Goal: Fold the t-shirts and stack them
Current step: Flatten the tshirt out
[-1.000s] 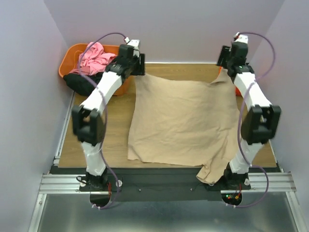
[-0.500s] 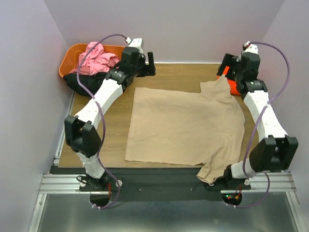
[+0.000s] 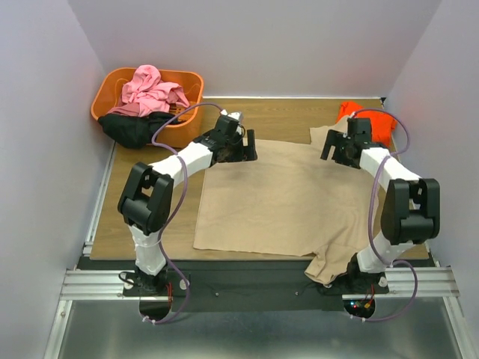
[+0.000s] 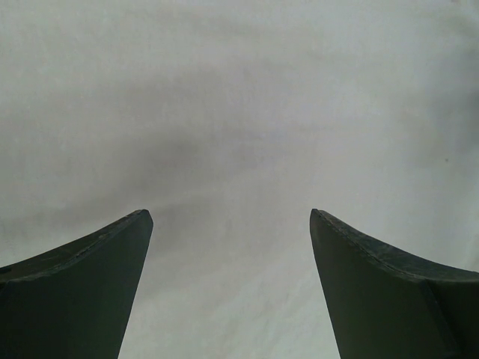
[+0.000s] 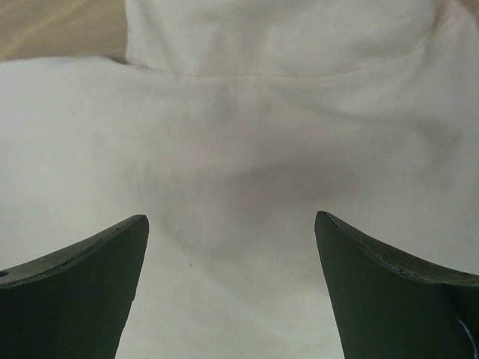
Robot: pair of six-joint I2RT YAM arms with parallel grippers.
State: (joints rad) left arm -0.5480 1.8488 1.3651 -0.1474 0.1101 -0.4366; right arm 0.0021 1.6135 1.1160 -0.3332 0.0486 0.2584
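A tan t-shirt [image 3: 284,198] lies spread flat on the wooden table, one sleeve hanging over the near edge. My left gripper [image 3: 249,146] hovers open over its far left corner; the left wrist view shows only pale cloth [image 4: 239,134] between the spread fingers [image 4: 82,292]. Over the shirt's far right sleeve my right gripper [image 3: 330,146] is open too, with cloth and a seam [image 5: 284,75] below its fingers [image 5: 397,299]. An orange-red t-shirt [image 3: 367,120] sits bunched at the far right. Pink [image 3: 153,88] and black [image 3: 135,127] t-shirts fill the basket.
The orange plastic basket [image 3: 111,86] stands at the table's far left corner. Bare wood [image 3: 161,224] shows left of the tan shirt. Lilac walls close in on both sides and the back.
Both grippers have let go of the tan shirt's far corners and opened. The shirt has dropped flat, and both arms have swung down low over its far edge.
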